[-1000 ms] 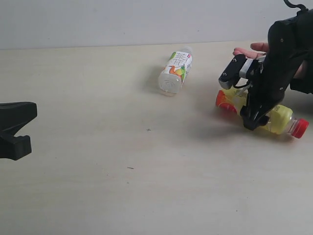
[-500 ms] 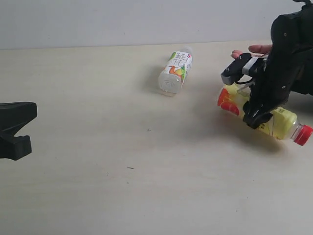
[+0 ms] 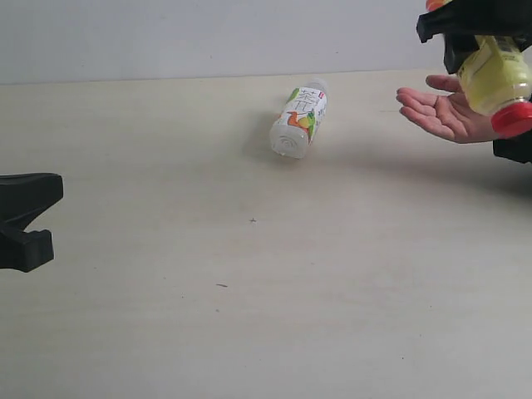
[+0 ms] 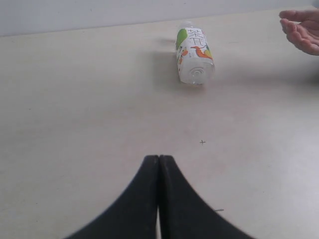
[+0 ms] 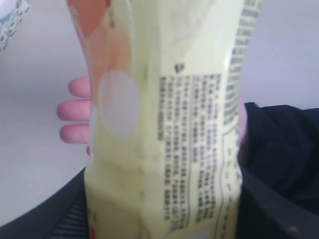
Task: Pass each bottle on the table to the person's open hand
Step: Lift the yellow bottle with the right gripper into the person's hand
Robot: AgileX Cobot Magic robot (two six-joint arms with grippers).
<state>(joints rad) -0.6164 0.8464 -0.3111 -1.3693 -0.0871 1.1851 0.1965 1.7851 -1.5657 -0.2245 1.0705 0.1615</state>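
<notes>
1. Yellow plastic bottle with a red cap [image 3: 497, 76] is hanging in the air at the far right of the scene, its cap end tipping down and toward the near side, just over the person's open hand [image 3: 440, 112].
2. The black right gripper [image 3: 474, 33] is clamping this bottle around its body, with a dark finger pressing on either side in the right wrist view. Gripping it mid-body appears to be leaving the cap end free for the person to take.
3. The hand is waiting palm up at the far right of the pale beige wood-grain table [image 3: 249, 291], fingers pointing left. The bottle is not yet touching the palm, so the handover seems to be nearing its end, with lowering and release not yet done.
4. A clear plastic bottle with a white, green and orange label [image 3: 299, 120] is lying on its side toward the far middle of the table, its base facing the near side. It is sitting well apart from both grippers and from the hand, and looks to be awaiting its turn.
5. The black left gripper [image 3: 29, 220] is idling at the near left, its jaws pressing together on nothing. It is pointing toward the clear bottle, probably parked clear of the exchange.
</notes>
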